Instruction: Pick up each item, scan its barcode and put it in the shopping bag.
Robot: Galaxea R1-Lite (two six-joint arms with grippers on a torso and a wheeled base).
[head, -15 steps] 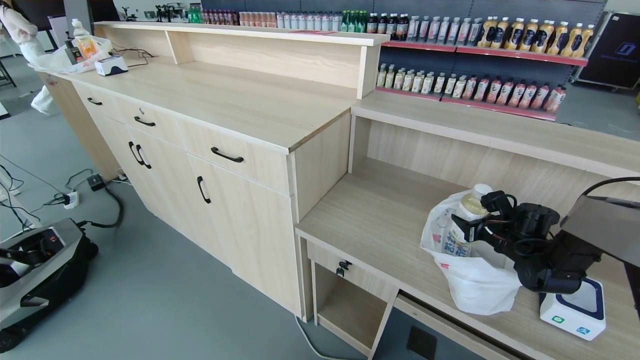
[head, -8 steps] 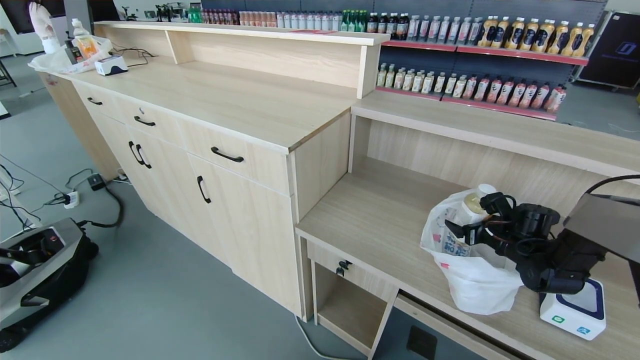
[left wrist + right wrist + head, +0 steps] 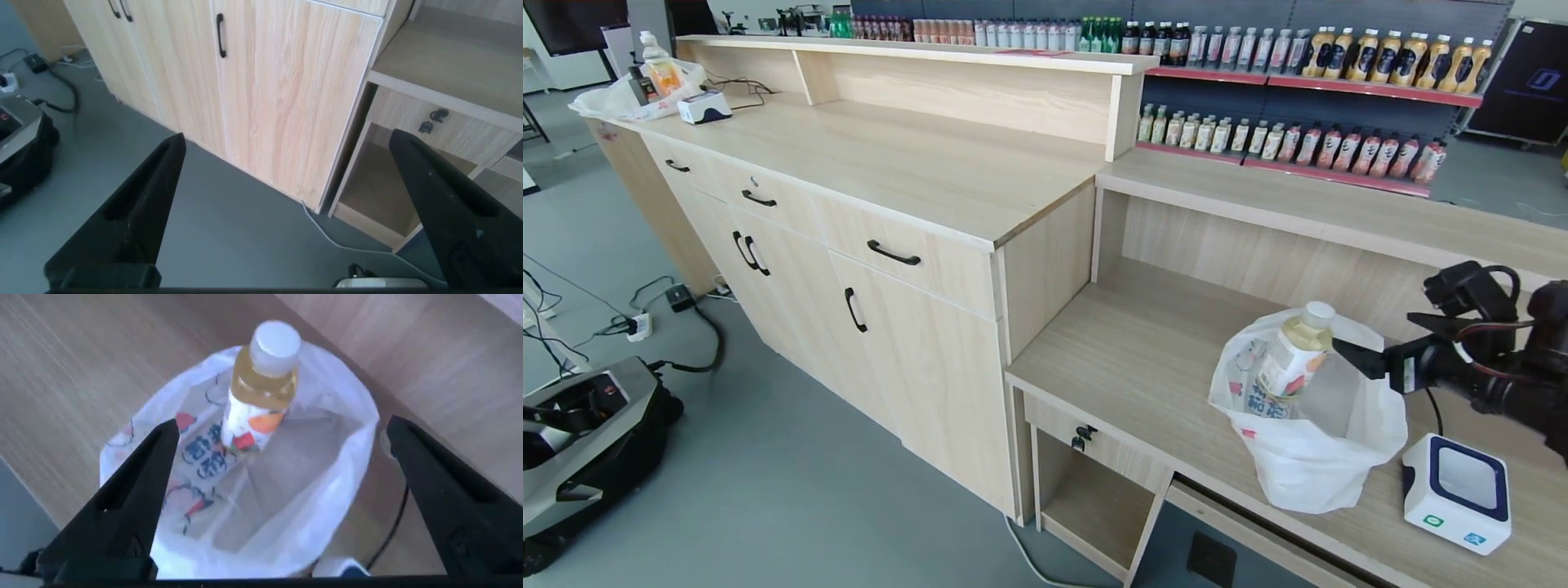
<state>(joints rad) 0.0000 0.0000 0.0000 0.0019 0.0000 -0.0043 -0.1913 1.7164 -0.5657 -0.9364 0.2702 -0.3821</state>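
Thin white crinkled plastic shopping bag (image 3: 1307, 457) seen standing open on pale wood-grain tabletop (image 3: 1143, 359). Round plastic bottle with white cap and pale yellow drink (image 3: 1294, 359) found inside bag, tilted; lower part hidden behind bag film. Right gripper (image 3: 282, 431) held above bag mouth, black fingers spread wide, nothing pinched. Left gripper (image 3: 286, 140) also spread, empty, over smooth grey floor (image 3: 204, 220) near wooden cabinet (image 3: 278, 73). White boxy scanner with dark window (image 3: 1456, 492) placed just beside bag.
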